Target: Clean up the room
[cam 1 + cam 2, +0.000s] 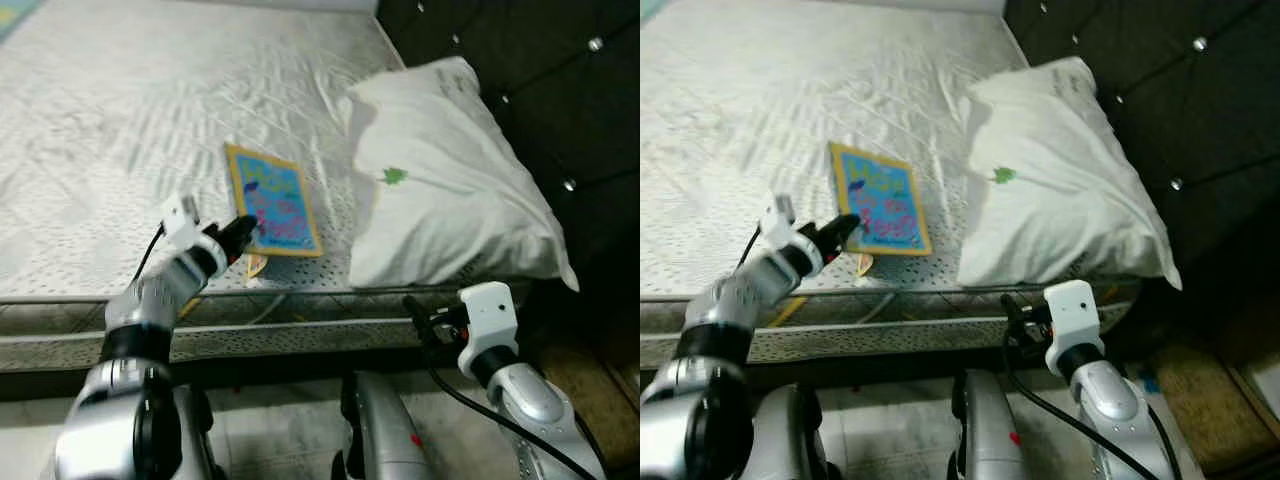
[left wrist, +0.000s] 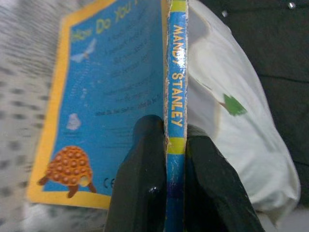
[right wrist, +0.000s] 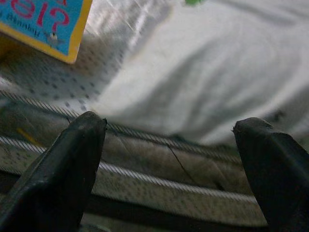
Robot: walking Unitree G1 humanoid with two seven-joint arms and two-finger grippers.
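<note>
Left eye view: book [image 1: 272, 202] on bed [image 1: 110, 120], beside pillow [image 1: 450, 180]; left gripper [image 1: 240, 233] at its near edge.
Left wrist view: fingers [image 2: 145, 179] clenched on spine. Step: pickup; next, lift clear.
Right wrist view: right gripper [image 3: 169, 159] spread, idle.

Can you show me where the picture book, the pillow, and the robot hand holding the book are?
Picture book [image 1: 272, 200]: left eye view, middle of its blue cover.
Pillow [image 1: 450, 190]: left eye view, middle of its white case.
Left gripper [image 2: 175, 164]: left wrist view, between the fingertips clamping the spine.
</note>
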